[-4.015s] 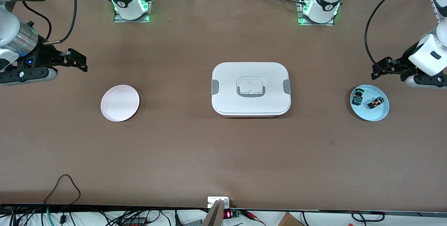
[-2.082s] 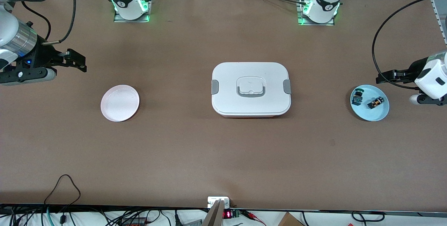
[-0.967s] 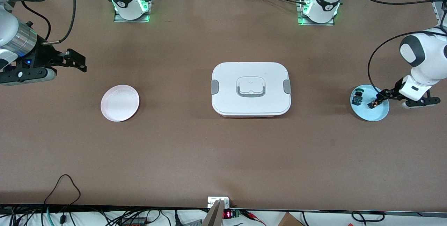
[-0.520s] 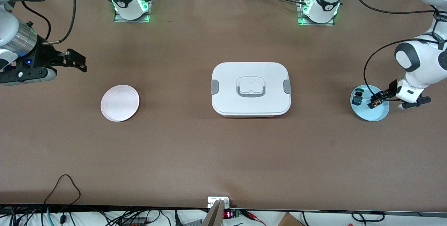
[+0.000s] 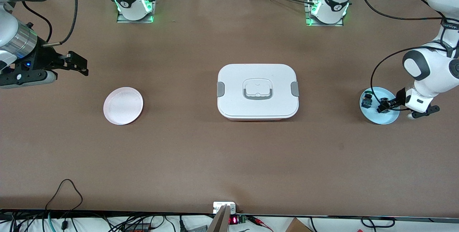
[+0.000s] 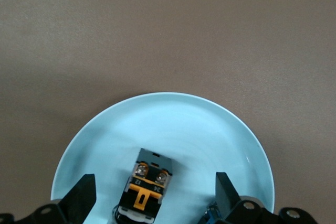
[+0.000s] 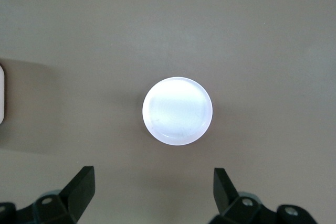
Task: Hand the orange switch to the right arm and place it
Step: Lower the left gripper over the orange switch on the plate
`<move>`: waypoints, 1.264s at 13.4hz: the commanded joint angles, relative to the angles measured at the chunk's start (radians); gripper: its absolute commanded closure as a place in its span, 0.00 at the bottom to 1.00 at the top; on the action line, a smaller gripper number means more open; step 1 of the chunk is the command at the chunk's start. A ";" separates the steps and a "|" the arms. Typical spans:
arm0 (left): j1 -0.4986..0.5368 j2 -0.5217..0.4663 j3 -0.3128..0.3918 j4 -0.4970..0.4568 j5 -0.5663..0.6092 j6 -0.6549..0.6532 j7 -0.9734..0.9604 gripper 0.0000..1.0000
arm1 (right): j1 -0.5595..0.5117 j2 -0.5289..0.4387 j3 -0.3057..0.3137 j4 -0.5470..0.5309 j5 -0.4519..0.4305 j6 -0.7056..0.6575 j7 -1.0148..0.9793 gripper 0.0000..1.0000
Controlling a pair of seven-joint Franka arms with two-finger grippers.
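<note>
The orange switch (image 6: 146, 190), a small black block with an orange clip, lies in the light blue plate (image 5: 379, 118) at the left arm's end of the table. My left gripper (image 5: 384, 105) (image 6: 155, 192) is down over that plate and open. One finger stands on each side of the switch, with a gap on both sides. In the front view the gripper hides most of the switch. My right gripper (image 5: 77, 63) (image 7: 153, 182) waits open and empty in the air at the right arm's end, near the pale pink plate (image 5: 123, 105) (image 7: 177, 110).
A second small black part with a green and blue top (image 5: 366, 99) lies in the same blue plate, close beside one left finger. A white lidded box (image 5: 257, 91) with grey clasps stands at the table's middle. Cables run along the front edge.
My left arm has swung in and come down over the blue plate, so its open fingers now straddle the orange switch. The right arm has barely moved.
</note>
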 commanded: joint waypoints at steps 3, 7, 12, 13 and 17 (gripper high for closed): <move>0.013 0.020 -0.008 0.022 -0.021 -0.003 0.007 0.00 | -0.003 0.009 0.004 0.008 0.003 0.034 -0.002 0.00; 0.012 0.006 -0.010 0.022 -0.019 -0.008 0.065 0.00 | 0.002 0.008 0.005 0.008 -0.005 0.064 -0.002 0.00; 0.013 0.006 -0.010 0.022 -0.021 -0.009 0.137 0.00 | -0.005 0.006 0.004 0.009 -0.005 0.066 -0.004 0.00; 0.016 0.008 -0.008 0.022 -0.019 -0.009 0.183 0.00 | -0.005 -0.002 0.004 0.009 -0.003 0.070 -0.002 0.00; 0.015 0.008 -0.008 0.046 -0.018 -0.009 0.390 0.00 | 0.000 0.014 0.005 0.031 0.000 0.106 0.002 0.00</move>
